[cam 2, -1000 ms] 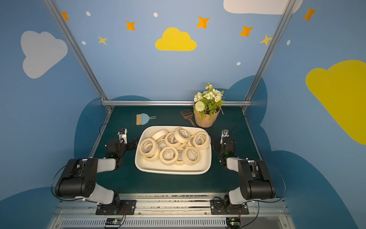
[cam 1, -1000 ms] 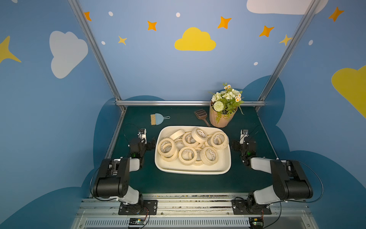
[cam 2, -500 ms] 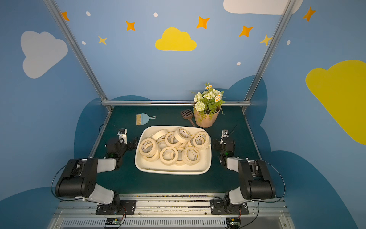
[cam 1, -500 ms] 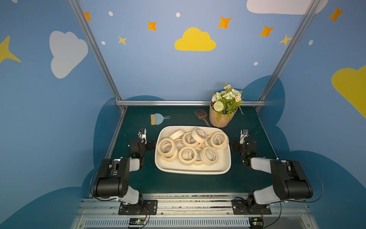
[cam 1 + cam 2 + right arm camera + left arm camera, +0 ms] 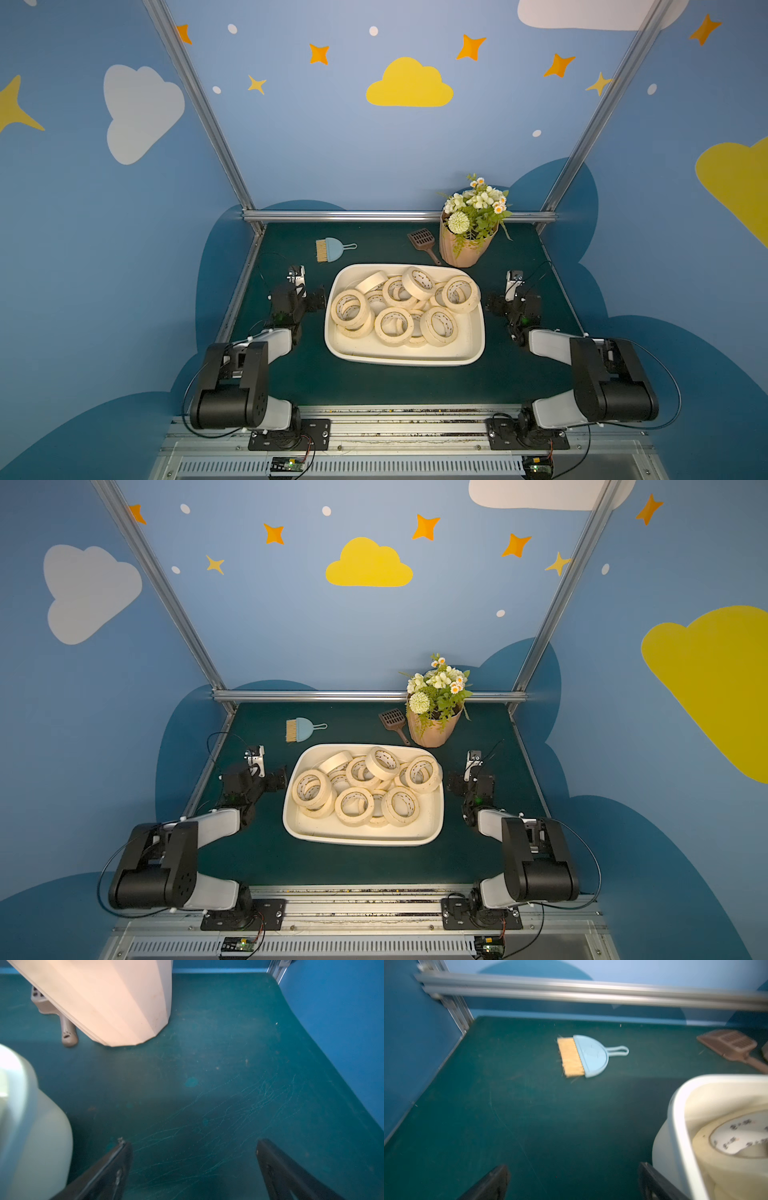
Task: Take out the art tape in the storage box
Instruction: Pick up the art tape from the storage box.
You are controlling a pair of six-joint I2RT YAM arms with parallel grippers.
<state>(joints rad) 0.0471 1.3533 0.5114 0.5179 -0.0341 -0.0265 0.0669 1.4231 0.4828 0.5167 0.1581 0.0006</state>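
The storage box is a shallow cream-white tub in the middle of the green mat. Several cream art tape rolls lie piled inside, some flat and some leaning. My left gripper rests low on the mat just left of the box, open and empty. In the left wrist view the left gripper has the box rim and one tape roll close beside one finger. My right gripper sits open and empty right of the box.
A ribbed tan flower pot stands behind the box's far right corner, with a brown scoop beside it. A small blue brush lies at the back left. A metal rail bounds the far edge.
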